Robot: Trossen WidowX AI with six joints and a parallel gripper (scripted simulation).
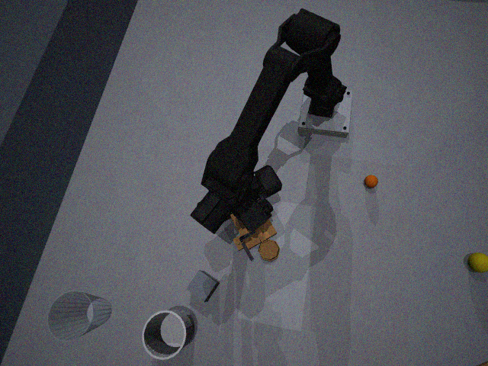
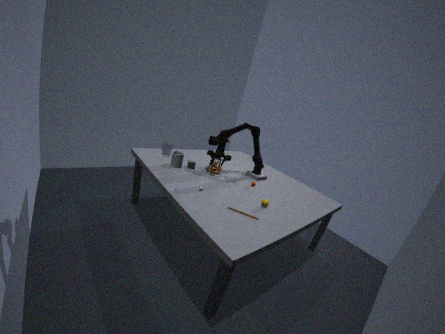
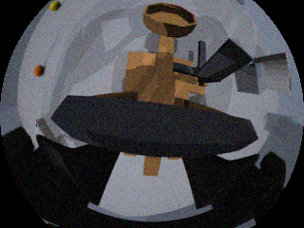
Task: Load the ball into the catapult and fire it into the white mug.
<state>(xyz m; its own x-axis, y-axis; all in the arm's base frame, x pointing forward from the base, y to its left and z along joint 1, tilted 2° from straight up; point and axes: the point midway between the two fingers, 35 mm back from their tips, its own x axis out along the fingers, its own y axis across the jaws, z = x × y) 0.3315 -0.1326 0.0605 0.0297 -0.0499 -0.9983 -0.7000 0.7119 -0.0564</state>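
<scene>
The wooden catapult [image 1: 268,232] [image 2: 214,170] [image 3: 135,76] is under my arm. Its round cup [image 1: 268,250] [image 3: 169,19] shows no ball. A thin dark piece [image 1: 247,250] [image 3: 201,57] is at its side. My gripper [image 2: 216,164] is open around the catapult's upper part; the fingertips are mostly hidden. The pale mug [image 1: 187,322] [image 2: 176,160] stands upright beyond the catapult. A small orange ball [image 1: 370,181] [image 2: 253,184] [image 3: 39,70] and a tiny white ball [image 2: 200,188] lie apart on the table.
A clear tumbler [image 1: 69,315] [image 2: 166,149] stands beyond the mug. A dark grey block [image 1: 201,287] [image 2: 191,164] is between the catapult and the mug. A yellow ball [image 1: 478,262] [image 2: 265,202] [image 3: 55,6] and a brown stick [image 2: 243,212] lie farther off.
</scene>
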